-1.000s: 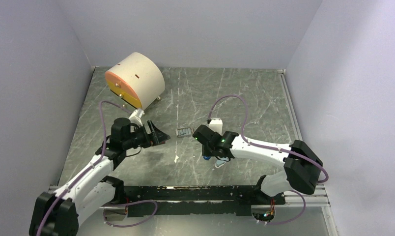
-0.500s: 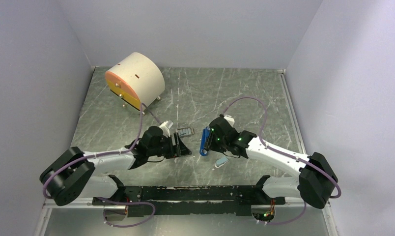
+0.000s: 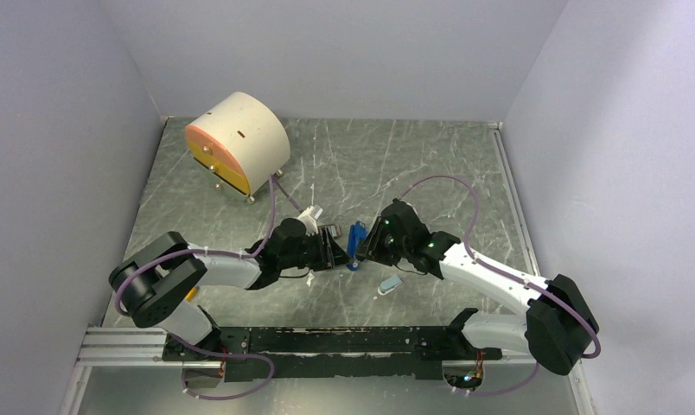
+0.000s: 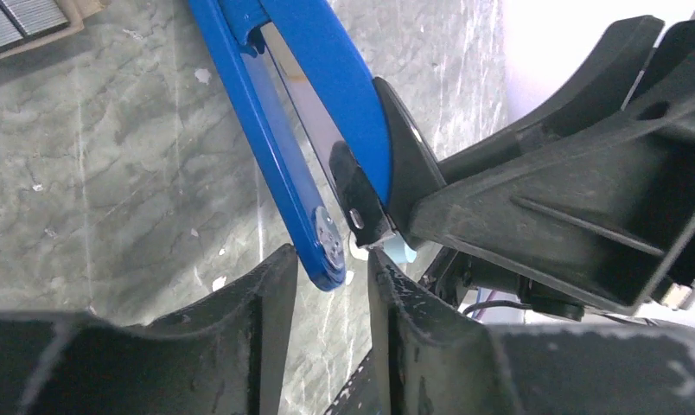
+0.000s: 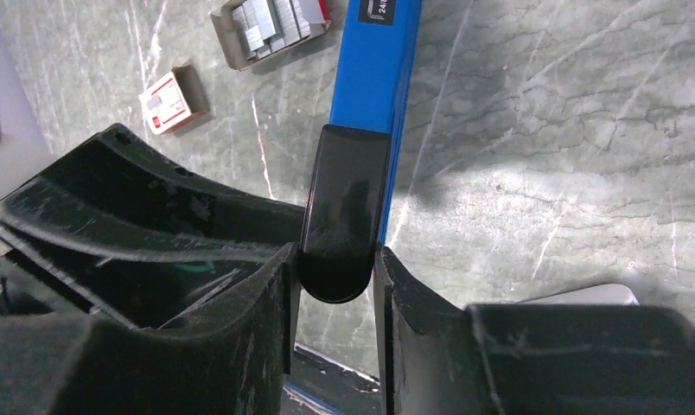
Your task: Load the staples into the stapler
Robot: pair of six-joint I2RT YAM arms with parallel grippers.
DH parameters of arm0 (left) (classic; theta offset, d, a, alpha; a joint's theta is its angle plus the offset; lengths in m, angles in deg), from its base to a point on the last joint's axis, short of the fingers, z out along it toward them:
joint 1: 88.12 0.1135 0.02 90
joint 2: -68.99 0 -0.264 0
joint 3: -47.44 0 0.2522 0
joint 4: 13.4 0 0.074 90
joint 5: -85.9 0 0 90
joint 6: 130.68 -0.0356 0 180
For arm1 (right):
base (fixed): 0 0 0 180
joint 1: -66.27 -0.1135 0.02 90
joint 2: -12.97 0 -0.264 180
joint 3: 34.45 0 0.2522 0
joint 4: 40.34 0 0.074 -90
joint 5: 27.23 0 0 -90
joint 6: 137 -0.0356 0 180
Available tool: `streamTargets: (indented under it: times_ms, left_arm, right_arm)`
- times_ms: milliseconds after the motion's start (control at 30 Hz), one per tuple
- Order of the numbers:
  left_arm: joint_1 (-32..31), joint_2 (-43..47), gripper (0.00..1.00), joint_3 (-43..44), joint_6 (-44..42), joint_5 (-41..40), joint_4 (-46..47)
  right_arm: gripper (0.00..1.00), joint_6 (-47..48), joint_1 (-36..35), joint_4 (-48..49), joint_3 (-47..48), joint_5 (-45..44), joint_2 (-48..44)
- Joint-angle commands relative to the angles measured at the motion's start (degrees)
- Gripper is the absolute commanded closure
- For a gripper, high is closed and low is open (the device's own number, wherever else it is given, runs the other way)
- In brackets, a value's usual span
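The blue stapler [image 3: 354, 245] stands tilted over the table's middle, between my two grippers. My right gripper [image 5: 335, 259] is shut on its rounded black end, and the blue body [image 5: 374, 69] runs away from the fingers. In the left wrist view the stapler [image 4: 327, 104] hangs open, showing its silver channel. My left gripper [image 4: 331, 259] has narrowed around the free front end of the base, with a slit of table still showing beside the right fingertip. The staples [image 5: 270, 26] lie as grey strips in a small cardboard tray [image 4: 15, 22] just beyond the stapler.
A little red-and-white box [image 5: 173, 102] lies next to the staples tray. A light-blue and white oblong piece [image 3: 390, 284] rests near the right arm. A cream drum with an orange face [image 3: 238, 141] stands at the back left. Purple cables arc over both arms.
My left arm has swung right to the stapler and its jaws have narrowed. My right arm still holds the stapler over the table's middle.
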Motion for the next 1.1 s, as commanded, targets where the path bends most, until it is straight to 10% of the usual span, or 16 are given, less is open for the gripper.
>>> streamTargets:
  times_ms: [0, 400, 1067]
  left_arm:
    - [-0.8, -2.2, 0.63, 2.1, -1.4, -1.9, 2.5]
    - [-1.0, -6.0, 0.94, 2.6, -2.8, 0.0, 3.5]
    - [-2.0, -8.3, 0.95, 6.5, -7.6, 1.5, -4.6]
  right_arm:
    - [0.85, -1.2, 0.6, 4.9, -0.7, 1.8, -2.3]
    - [0.87, -1.7, 1.0, 3.9, -0.9, -1.2, -2.5]
    - [0.86, 10.9, 11.1, -2.8, 10.5, -19.4, -2.9]
